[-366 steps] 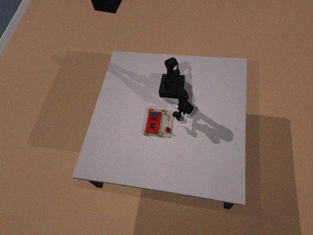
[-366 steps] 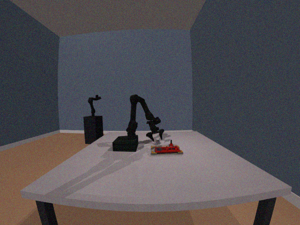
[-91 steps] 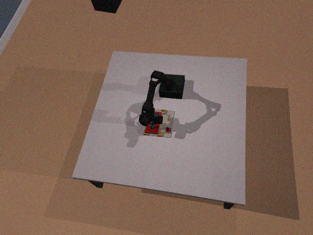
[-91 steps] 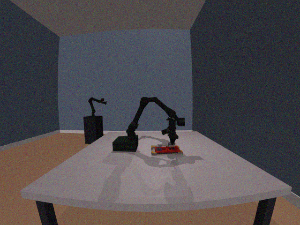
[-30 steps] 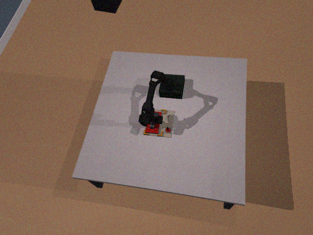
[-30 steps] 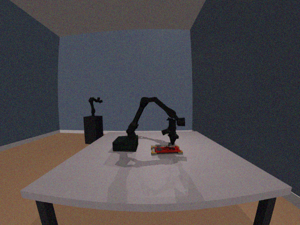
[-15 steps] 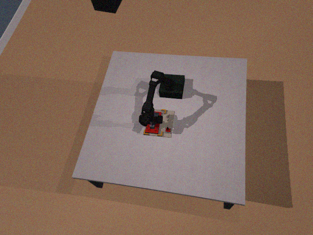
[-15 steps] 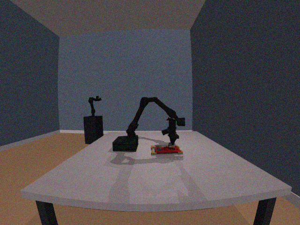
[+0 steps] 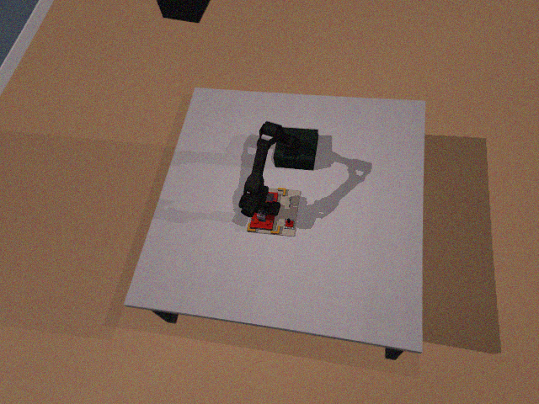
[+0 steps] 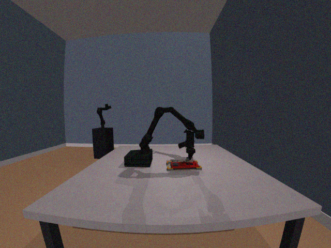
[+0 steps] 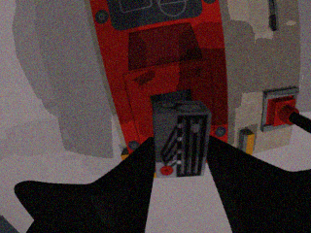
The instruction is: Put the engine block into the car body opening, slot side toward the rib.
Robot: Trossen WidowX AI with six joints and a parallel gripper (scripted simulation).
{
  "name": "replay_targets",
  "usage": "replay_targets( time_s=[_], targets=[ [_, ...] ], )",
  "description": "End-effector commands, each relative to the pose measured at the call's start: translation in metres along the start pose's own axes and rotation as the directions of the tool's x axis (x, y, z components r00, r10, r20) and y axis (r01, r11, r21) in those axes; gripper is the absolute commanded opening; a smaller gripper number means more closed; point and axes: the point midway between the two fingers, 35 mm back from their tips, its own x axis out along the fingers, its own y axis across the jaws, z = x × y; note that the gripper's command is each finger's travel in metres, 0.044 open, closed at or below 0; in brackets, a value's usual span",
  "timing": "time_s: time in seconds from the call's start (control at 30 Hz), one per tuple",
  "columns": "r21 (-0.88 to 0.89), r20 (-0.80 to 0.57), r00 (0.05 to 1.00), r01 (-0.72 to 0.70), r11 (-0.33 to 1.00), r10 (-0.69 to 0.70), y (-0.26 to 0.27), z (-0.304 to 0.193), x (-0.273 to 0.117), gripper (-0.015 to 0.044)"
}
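My gripper (image 9: pixel 262 211) (image 10: pixel 190 158) (image 11: pixel 179 142) is shut on the grey engine block (image 11: pixel 190 146), one finger on each side. The block's dark slotted face and a small red round mark face the wrist camera. The red car body (image 9: pixel 261 224) (image 10: pixel 184 166) (image 11: pixel 215 87) lies flat below on a pale board (image 11: pixel 250 63). The block appears above the car body's end with the opening. A dark part of the opening (image 11: pixel 170 96) shows just past the block; the block hides the rest. The rib and any contact between block and body cannot be made out.
A red square part (image 9: pixel 289 223) (image 11: pixel 279 109) with a black handle sits on the board beside the car body. Yellow pieces (image 9: pixel 274 231) (image 11: pixel 250 142) stand at the board's edges. The arm's dark base (image 9: pixel 296 150) (image 10: pixel 138 158) stands behind on the pale table (image 9: pixel 304 282).
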Motion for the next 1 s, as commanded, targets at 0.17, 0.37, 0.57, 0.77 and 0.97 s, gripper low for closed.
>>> replay_targets(
  time_s=[0.17, 0.37, 0.57, 0.77, 0.97],
  targets=[
    [-0.197, 0.001, 1.0, -0.002, 0.98, 0.002, 0.0004, -0.0002, 0.0, 0.016],
    [-0.278, 0.0, 1.0, -0.002, 0.961, 0.002, 0.0003, -0.0003, 0.0, 0.016],
    [-0.233, 0.001, 1.0, -0.002, 0.973, 0.002, 0.0003, -0.0003, 0.0, 0.016],
    [-0.063, 0.001, 1.0, -0.002, 0.998, 0.002, 0.0002, -0.0003, 0.0, 0.016],
    [-0.005, 0.001, 1.0, -0.002, 1.0, 0.002, 0.0003, -0.0002, 0.0012, 0.016]
  ],
)
